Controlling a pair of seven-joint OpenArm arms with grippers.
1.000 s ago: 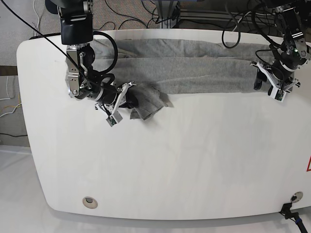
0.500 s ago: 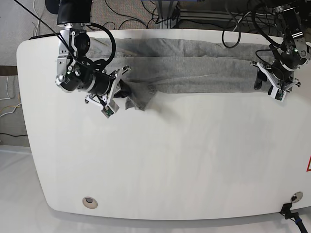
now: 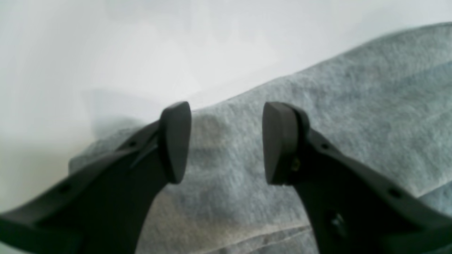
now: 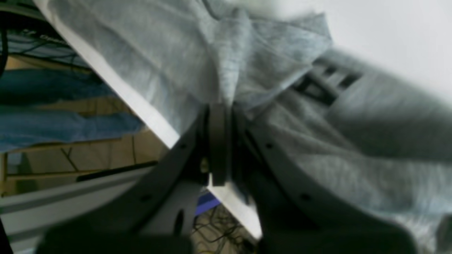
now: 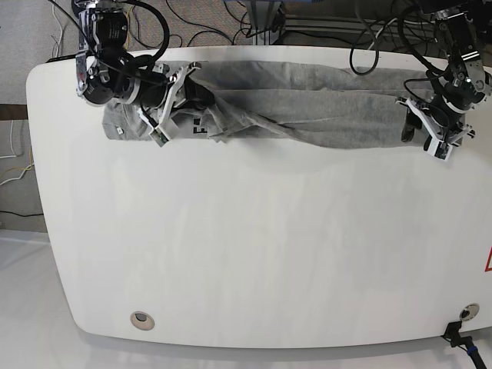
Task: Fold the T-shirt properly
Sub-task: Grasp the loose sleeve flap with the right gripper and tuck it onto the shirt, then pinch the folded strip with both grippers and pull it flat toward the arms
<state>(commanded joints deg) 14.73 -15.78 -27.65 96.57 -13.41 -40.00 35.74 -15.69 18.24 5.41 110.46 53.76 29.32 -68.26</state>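
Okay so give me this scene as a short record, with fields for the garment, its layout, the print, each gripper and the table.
garment: grey T-shirt
layout: long strip along the table's far edge, not neatly folded; cloth bunched near the right gripper
print: black lettering, partly showing
right gripper: fingers closed on the T-shirt's cloth
left gripper: open, over the T-shirt's other end
table: white top
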